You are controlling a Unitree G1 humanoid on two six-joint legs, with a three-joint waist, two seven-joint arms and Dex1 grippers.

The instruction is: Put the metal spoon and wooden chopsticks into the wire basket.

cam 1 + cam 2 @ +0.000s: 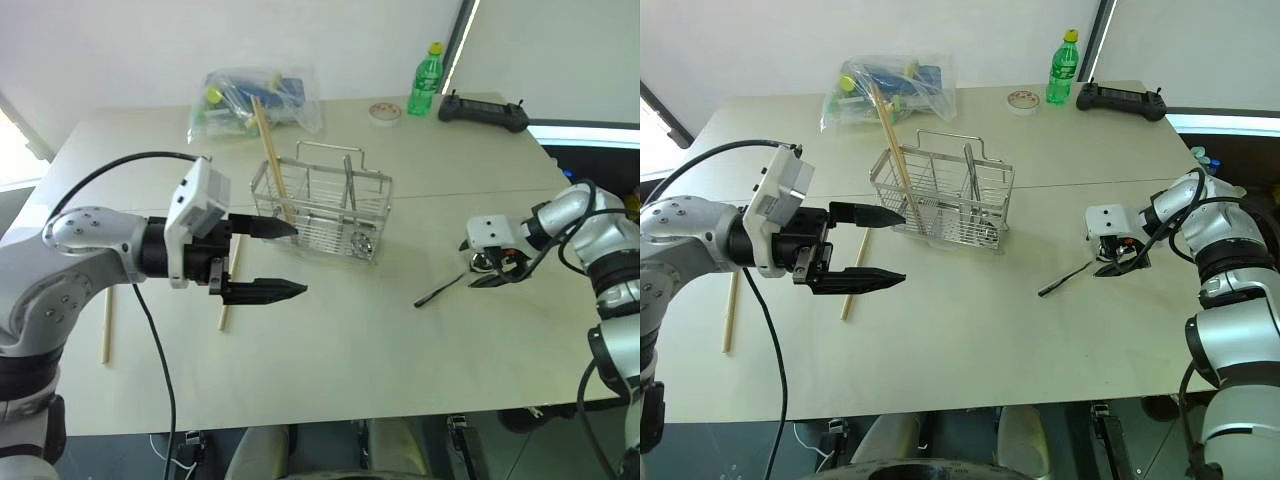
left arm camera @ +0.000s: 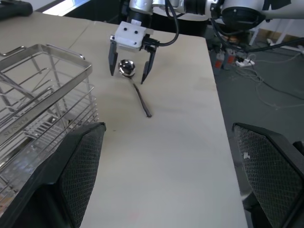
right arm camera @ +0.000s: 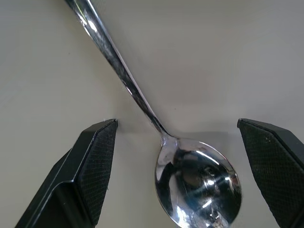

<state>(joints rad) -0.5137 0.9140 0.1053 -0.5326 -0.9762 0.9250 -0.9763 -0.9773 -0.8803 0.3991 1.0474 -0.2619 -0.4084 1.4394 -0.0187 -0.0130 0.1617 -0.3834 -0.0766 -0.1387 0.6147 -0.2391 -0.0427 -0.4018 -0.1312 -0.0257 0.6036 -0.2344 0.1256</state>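
The wire basket (image 1: 330,222) stands mid-table with two wooden chopsticks (image 1: 270,150) leaning upright in its left end. Two more chopsticks lie flat on the table, one (image 1: 226,300) just behind my left gripper and one (image 1: 105,325) farther left. My left gripper (image 1: 298,260) hovers open and empty in front of the basket, pointing right. The metal spoon (image 3: 199,185) lies on the table at the right, its handle (image 1: 438,291) angled toward the table's front. My right gripper (image 3: 176,124) points down, open, with its fingers (image 3: 92,166) on either side of the spoon's bowl.
A clear plastic bag (image 1: 250,95) of items sits at the back of the table. A green bottle (image 1: 425,80), a small round dish (image 1: 385,112) and a black controller (image 1: 483,110) stand at the back right. The table's right edge is close to the right arm.
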